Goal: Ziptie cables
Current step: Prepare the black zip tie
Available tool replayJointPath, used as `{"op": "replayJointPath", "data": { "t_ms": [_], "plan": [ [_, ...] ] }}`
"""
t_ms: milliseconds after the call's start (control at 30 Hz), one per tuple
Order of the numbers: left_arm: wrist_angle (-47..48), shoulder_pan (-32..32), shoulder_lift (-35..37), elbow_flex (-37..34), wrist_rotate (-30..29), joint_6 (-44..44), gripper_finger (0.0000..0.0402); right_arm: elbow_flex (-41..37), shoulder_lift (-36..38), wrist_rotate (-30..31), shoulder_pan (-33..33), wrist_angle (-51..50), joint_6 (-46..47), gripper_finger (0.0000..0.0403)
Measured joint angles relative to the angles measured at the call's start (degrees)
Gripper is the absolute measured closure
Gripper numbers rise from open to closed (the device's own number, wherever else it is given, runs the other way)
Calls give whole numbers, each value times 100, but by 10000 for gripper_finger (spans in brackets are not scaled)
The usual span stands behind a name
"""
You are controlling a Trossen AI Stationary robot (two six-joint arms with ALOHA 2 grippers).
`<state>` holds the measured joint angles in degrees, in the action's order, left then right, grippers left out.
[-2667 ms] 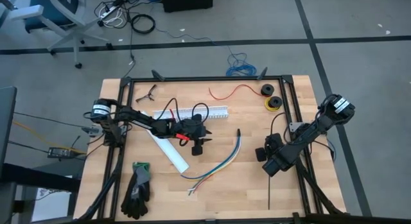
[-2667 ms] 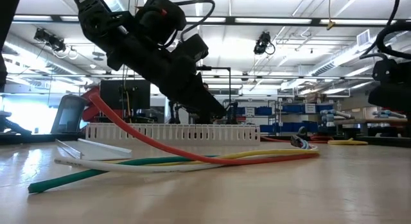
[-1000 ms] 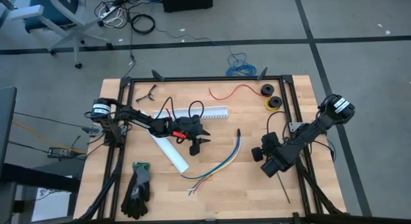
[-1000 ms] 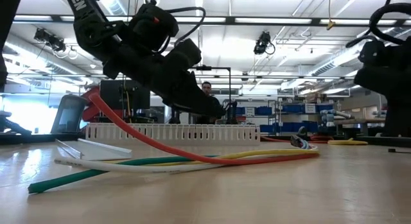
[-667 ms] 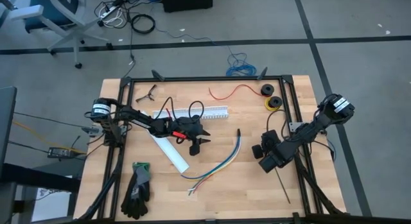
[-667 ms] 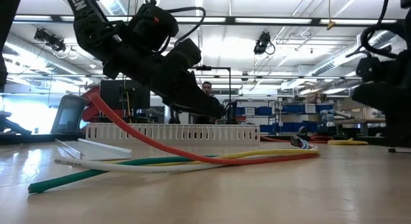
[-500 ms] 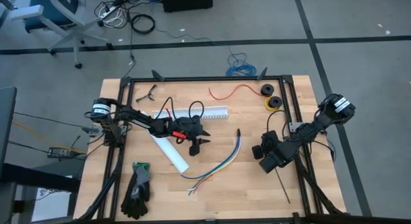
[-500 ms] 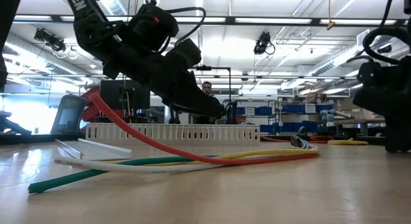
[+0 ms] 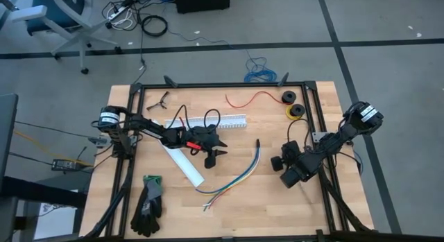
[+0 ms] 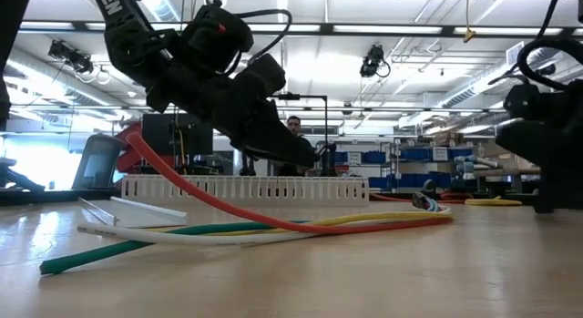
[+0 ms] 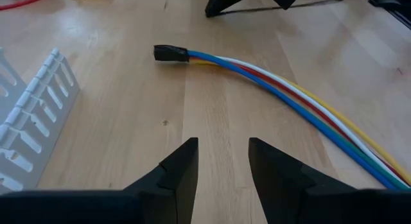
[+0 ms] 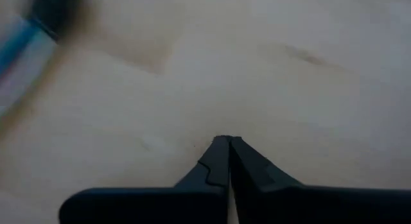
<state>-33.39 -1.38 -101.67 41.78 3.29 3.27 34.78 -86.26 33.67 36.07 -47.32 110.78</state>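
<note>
While I look for writing, I can only make out a few white letters on the left arm in the low view, too cut off to read. My left gripper (image 9: 215, 155) hangs over the wooden table (image 9: 270, 197) with its fingers (image 11: 183, 169) spread apart, holding nothing. My right gripper (image 9: 279, 163) is pressed closed and empty, near the table's right side. The cables (image 9: 236, 178) lie flat between them. Behind is a big workshop with ceiling lights.
</note>
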Motion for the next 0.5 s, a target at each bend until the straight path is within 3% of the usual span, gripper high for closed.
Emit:
{"op": "replayJointPath", "data": {
  "t_ms": [133, 300, 500],
  "plan": [
    [-93, -58, 57, -79, -2, 3, 255, 76, 2, 460, 70, 124, 61, 402],
    [-796, -250, 570, -797, -9, 221, 255, 200, 4, 880, 96, 273, -51, 402],
    [-1411, -450, 1268, -1759, -109, 664, 255, 256, 15, 731, 96, 255, -104, 402]
  ]
}}
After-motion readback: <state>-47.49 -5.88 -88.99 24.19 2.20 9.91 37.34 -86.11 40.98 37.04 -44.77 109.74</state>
